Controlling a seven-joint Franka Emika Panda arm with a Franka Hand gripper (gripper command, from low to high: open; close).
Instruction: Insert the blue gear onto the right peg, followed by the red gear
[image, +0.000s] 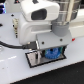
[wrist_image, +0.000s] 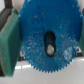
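Exterior view: claw lowered, gripping blue gear.

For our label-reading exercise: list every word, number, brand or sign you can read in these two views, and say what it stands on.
None can be read in either view.
The blue gear, the gripper and the white plate show no lettering; both pictures are too small and blurred to rule out fine print.

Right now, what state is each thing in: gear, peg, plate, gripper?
blue gear: held at the gripper, low over the plate, centre hole around the peg; seating not clear.
right peg: showing through the gear's centre hole.
plate: flat on the table, partly covered by the gear.
gripper: down at the plate, shut on the blue gear.
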